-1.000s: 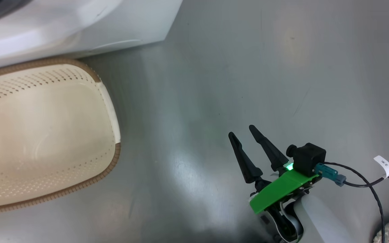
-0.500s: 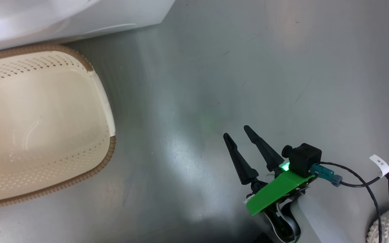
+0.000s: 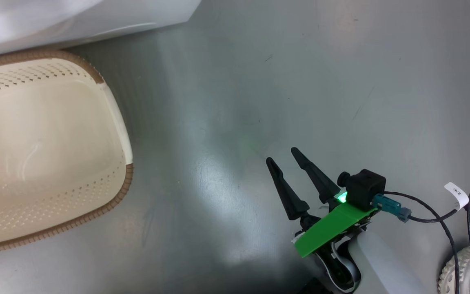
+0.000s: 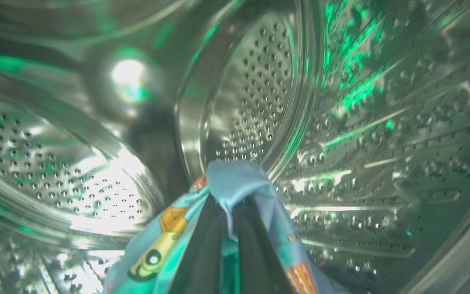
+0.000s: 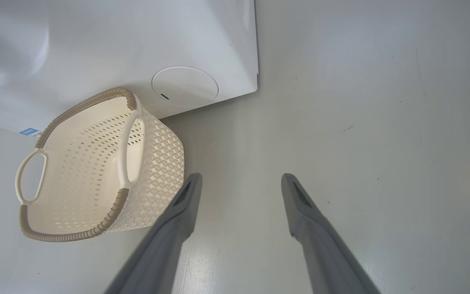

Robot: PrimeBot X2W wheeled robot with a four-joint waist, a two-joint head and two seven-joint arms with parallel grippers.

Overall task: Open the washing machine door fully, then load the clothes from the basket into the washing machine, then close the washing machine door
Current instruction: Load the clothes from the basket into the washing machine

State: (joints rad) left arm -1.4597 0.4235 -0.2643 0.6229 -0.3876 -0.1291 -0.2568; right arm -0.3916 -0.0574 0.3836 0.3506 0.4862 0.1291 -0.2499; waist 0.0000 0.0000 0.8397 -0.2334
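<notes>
Now my left gripper sits inside washing machine drum, jaws clenched on clothes draped back over tips (drum wall straight ahead); right gripper jaws released, well right of basket.

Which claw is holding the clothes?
The left claw, pinched shut on the blue clothes inside the steel drum. The right claw is open and empty.

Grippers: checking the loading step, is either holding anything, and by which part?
Left gripper pinches a bunched fold of the clothes inside the drum; right gripper is open, empty.
</notes>
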